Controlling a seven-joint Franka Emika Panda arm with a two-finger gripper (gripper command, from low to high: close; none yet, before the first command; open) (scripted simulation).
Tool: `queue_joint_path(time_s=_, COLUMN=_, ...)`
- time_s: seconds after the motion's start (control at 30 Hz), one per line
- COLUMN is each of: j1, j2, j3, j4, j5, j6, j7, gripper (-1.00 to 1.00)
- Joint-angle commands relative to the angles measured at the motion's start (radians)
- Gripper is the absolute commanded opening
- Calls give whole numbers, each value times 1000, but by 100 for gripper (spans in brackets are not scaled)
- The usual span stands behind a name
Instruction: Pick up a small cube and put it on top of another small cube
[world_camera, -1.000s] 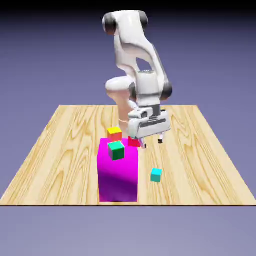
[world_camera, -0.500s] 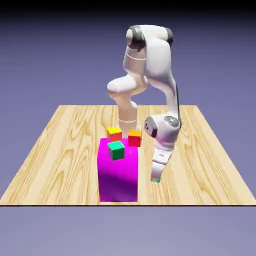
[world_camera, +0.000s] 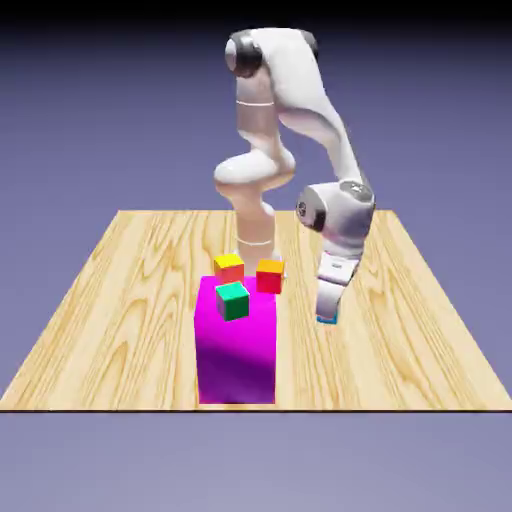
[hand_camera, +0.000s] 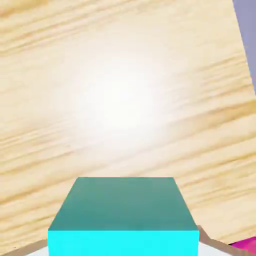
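- Your exterior view stands off the desk (world_camera: 120, 300), raised and looking down across its whole top, far enough to take in the full arm.
- Your hand view sits on the hand and looks along the pincer (world_camera: 326, 318), very near: the small cube (hand_camera: 123, 215) fills its bottom edge, with desk (hand_camera: 125, 90) grain behind.
- Both views share that small cube (world_camera: 326, 319), a patch of desk around it, and the magenta block (world_camera: 236, 350), which shows in the hand view only as a sliver (hand_camera: 246, 244) at lower right.
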Motion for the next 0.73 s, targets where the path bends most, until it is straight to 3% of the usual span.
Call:
queue_joint_path(time_s=0.0, j1=-10, j2=-34, j3=15, j4=16, j5=-4, j6=-43, j7=-4, gripper=-100)
queue_joint_path(time_s=0.37, j1=-316, j2=-395, j3=-96, j4=81, j5=-177, j6=-479, j7=-312, gripper=-100)
queue_joint_path(time_s=0.43, j1=-322, j2=-404, j3=-94, j4=83, j5=-173, j6=-485, j7=-318, gripper=-100)
queue_joint_path(time_s=0.6, j1=-338, j2=-343, j3=-138, j4=-48, j5=-205, j6=-291, j7=-308, gripper=-100)
queue_joint_path(time_s=0.63, j1=-338, j2=-343, j3=-138, j4=-48, j5=-205, j6=-291, j7=-308, gripper=100)
queue_joint_path(time_s=0.7, j1=-335, j2=-356, j3=-128, j4=-18, j5=-198, j6=-335, j7=-310, gripper=100)
